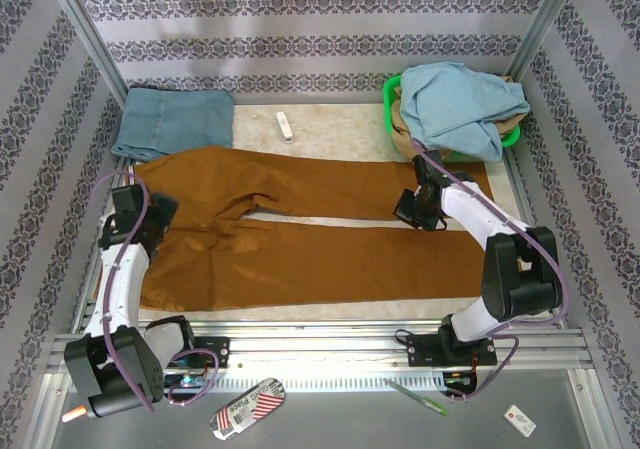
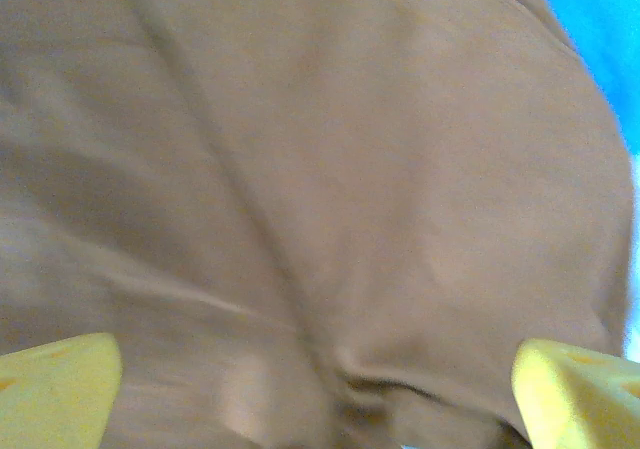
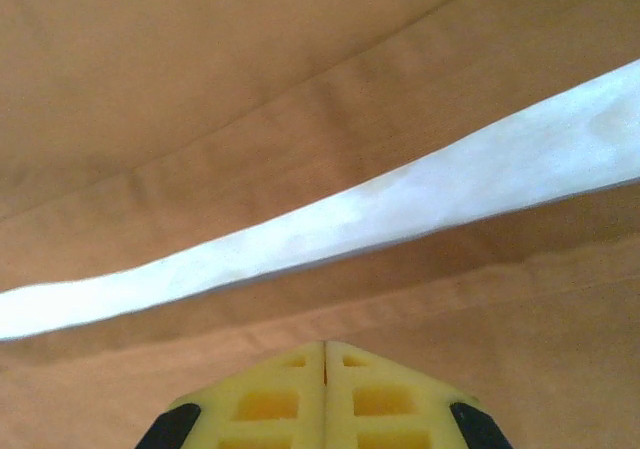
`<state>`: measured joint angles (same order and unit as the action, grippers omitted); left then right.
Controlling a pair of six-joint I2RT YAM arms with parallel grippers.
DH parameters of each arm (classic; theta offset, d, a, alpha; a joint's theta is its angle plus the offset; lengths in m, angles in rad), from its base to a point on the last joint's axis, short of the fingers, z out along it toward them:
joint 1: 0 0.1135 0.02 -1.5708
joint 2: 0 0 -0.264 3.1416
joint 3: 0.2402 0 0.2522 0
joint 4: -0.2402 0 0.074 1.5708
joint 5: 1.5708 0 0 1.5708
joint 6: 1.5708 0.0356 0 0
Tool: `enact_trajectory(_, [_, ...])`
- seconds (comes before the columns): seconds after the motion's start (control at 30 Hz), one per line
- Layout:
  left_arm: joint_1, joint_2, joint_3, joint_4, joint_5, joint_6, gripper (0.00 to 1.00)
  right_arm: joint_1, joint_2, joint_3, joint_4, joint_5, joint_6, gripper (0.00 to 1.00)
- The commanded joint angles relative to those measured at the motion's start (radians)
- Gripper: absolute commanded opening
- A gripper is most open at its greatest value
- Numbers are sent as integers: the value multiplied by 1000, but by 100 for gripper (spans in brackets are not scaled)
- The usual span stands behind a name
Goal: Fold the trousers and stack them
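Trousers (image 1: 300, 259) lie spread flat; lettering on packet (image 1: 247, 407) illegible.

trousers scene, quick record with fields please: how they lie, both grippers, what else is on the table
trousers: unfolded, spread flat on the table, waist left, legs right
left gripper: open, over the waist end
right gripper: shut, empty, at the gap between the legs
back left: folded denim-blue cloth
back right: green basket holding pale blue cloth
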<state>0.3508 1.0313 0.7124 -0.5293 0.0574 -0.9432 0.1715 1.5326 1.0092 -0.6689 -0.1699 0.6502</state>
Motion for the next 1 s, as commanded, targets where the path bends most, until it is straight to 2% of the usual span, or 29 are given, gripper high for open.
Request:
enact_trajectory(0.0, [135, -45, -36, -183, -100, -34, 100, 31, -29, 29, -46, -74, -19, 0])
enact_trajectory(0.13, [299, -108, -98, -169, -130, -47, 95, 39, -60, 24, -57, -137, -33, 1])
enact_trajectory(0.2, [373, -106, -107, -159, -127, -32, 94, 41, -87, 9, -54, -159, -38, 5])
enact_trajectory(0.3, [425, -80, -110, -155, -196, -15, 93, 43, -112, -9, -53, -186, -40, 10])
enact_trajectory(0.37, [460, -71, -126, -138, -200, -6, 87, 50, -121, -16, -49, -198, -37, 11])
enact_trajectory(0.4, [468, -70, -137, -135, -227, -15, 81, 57, -124, -20, -46, -200, -35, 11])
enact_trajectory(0.43, [479, -72, -153, -124, -246, -22, 78, 63, -126, -26, -40, -205, -32, 12])
enact_trajectory(0.57, [499, -52, -192, -35, -267, -42, 75, 100, -124, -53, -6, -215, -11, 12])
enact_trajectory(0.67, [503, 0, -179, -49, -317, -52, 75, 113, -122, -63, 6, -216, -4, 12])
enact_trajectory(0.8, [505, 59, -204, -18, -291, -58, 76, 112, -135, -79, 16, -213, -1, 13])
enact_trajectory(0.87, [547, 93, -230, 31, -244, -61, 74, 113, -135, -80, 19, -218, 0, 14])
enact_trajectory(0.97, [559, 140, -243, 90, -212, -55, 74, 113, -140, -77, 16, -229, 2, 16])
